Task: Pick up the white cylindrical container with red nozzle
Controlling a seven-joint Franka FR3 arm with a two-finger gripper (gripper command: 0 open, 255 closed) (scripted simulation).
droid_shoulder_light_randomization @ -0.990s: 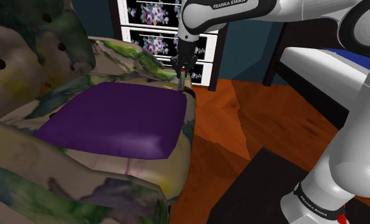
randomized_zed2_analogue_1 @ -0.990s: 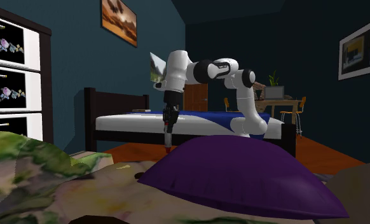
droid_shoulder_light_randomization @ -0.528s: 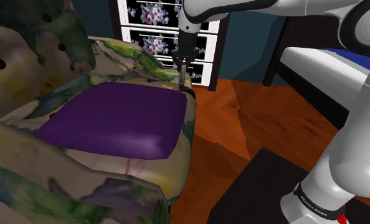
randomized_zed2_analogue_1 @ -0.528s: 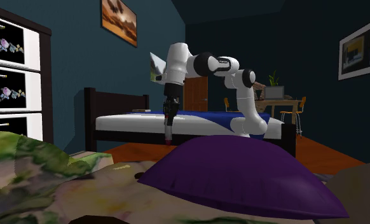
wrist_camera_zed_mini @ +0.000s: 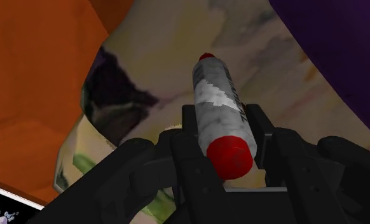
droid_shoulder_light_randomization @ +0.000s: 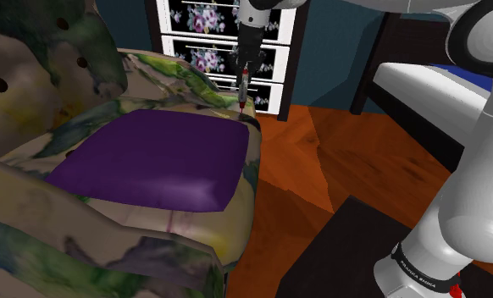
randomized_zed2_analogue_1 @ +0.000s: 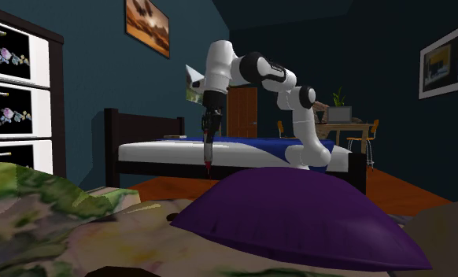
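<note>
Container [wrist_camera_zed_mini: 217, 108], grey-white with red at both ends, is pinched between the gripper's [wrist_camera_zed_mini: 223, 124] two fingers and points straight down from them. It hangs over the patterned armchair's [droid_shoulder_light_randomization: 181, 80] outer edge, near a corner of the purple cushion [droid_shoulder_light_randomization: 152, 157]; whether its tip touches the chair cannot be told. Orange floor [droid_shoulder_light_randomization: 321, 161] lies just beside the chair, and flowered drawers [droid_shoulder_light_randomization: 204, 46] stand behind.

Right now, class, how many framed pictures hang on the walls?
2. One picture hangs high above the bed; the other picture hangs at the second exterior view's right edge, partly cut off. More may be hidden.
</note>
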